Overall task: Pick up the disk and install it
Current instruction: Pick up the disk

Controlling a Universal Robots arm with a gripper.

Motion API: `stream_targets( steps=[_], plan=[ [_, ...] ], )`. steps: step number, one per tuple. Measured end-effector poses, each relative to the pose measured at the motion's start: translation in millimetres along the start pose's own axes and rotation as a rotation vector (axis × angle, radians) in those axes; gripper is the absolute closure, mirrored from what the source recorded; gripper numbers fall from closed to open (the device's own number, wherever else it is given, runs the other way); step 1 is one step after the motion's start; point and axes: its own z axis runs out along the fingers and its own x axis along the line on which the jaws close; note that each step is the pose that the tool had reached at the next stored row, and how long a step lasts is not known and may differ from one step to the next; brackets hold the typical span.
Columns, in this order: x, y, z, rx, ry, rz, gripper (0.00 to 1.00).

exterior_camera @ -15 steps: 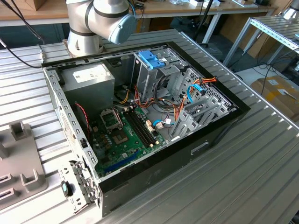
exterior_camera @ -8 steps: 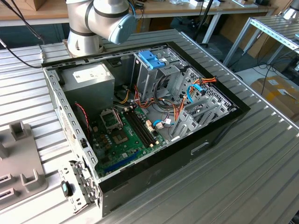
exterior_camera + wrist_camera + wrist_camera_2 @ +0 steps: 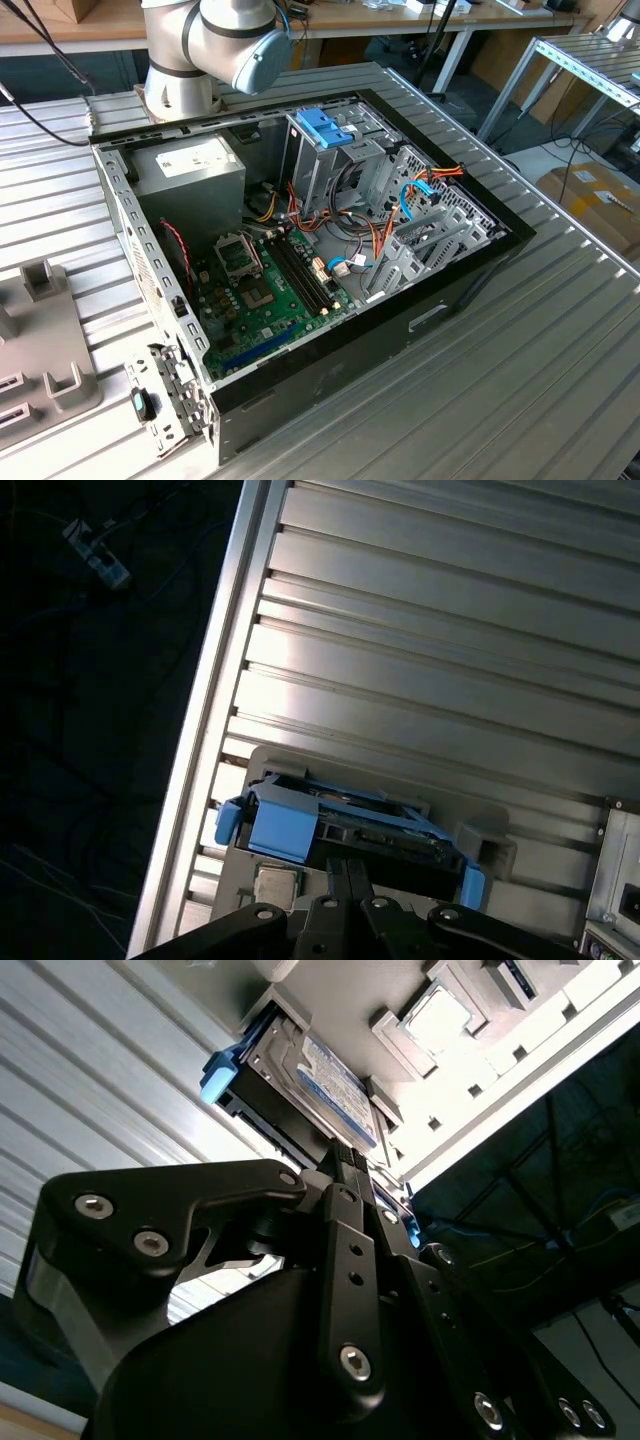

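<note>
Disk (image 3: 322,1082), label face showing and framed by its light-blue carrier rail (image 3: 283,827), stands on edge in a grey holder (image 3: 438,1022) on the ribbed aluminium table (image 3: 450,630). Gripper (image 3: 345,868), seen in both wrist views, stands over the holder at the disk's middle, its black fingers (image 3: 345,1230) drawn together; whether the tips touch the disk cannot be told. Exterior view: open computer case (image 3: 330,375), with a blue bracket (image 3: 322,127) atop its drive cage (image 3: 310,175).

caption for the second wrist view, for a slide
End effector close to the disk resting on a grey fixture.
</note>
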Motion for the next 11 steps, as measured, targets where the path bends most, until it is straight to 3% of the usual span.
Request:
stream_targets(
  steps=[4,11],
  plan=[
    [0.0,0.0,0.0,0.0003,0.0004,-0.031,0.89],
    [0.0,0.0,0.0,0.0013,0.0017,-0.143,0.89]
  ],
)
